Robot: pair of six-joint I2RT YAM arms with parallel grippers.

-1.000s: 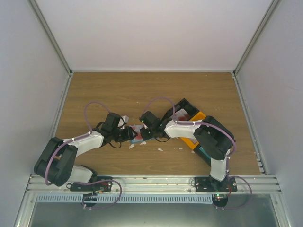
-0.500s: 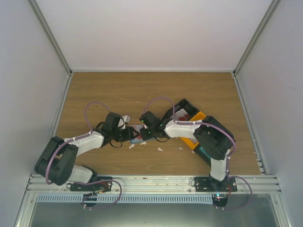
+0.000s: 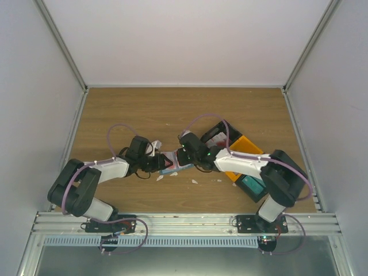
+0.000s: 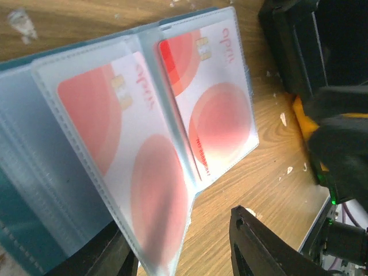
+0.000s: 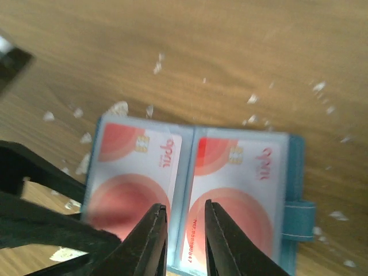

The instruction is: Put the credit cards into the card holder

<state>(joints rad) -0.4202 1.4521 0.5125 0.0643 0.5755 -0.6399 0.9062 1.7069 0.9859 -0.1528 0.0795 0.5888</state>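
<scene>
Left arm: reaches in from the left across the wooden table (image 3: pixel 144 109), low to the surface. The left gripper (image 3: pixel 156 164) sits at the left edge of the card holder (image 5: pixel 294 172). Its jaws stand apart. In the left wrist view a clear leaf of the holder rises between them, close against one finger (image 4: pixel 109 259), with bare wood showing between the leaf and the other. Nothing is clamped.

Card holder: lies open near the middle of the table, between the two grippers, its blue cover flat on the wood. A short strap tab (image 5: pixel 307 211) projects from its right edge. Two clear sleeves (image 4: pixel 75 75) face up, side by side.

Credit cards: two are already inside the sleeves, and more lie in a black bin at the right. One card (image 5: pixel 135 172) is in the left sleeve and the other (image 5: pixel 241 184) in the right. Both are white with red patches and a chip near the top.

Right gripper (image 5: pixel 184 206): poised over the centre fold of the holder, its jaws parted by a narrow gap. Nothing is visibly held. Contact with the holder cannot be determined.

Surroundings: small white scraps (image 5: pixel 118 108) are scattered on the wood around the holder. To the right, beside the right arm, are a black bin (image 3: pixel 214 127), an orange bin (image 3: pixel 246 145) and a second black bin with teal things in it.
</scene>
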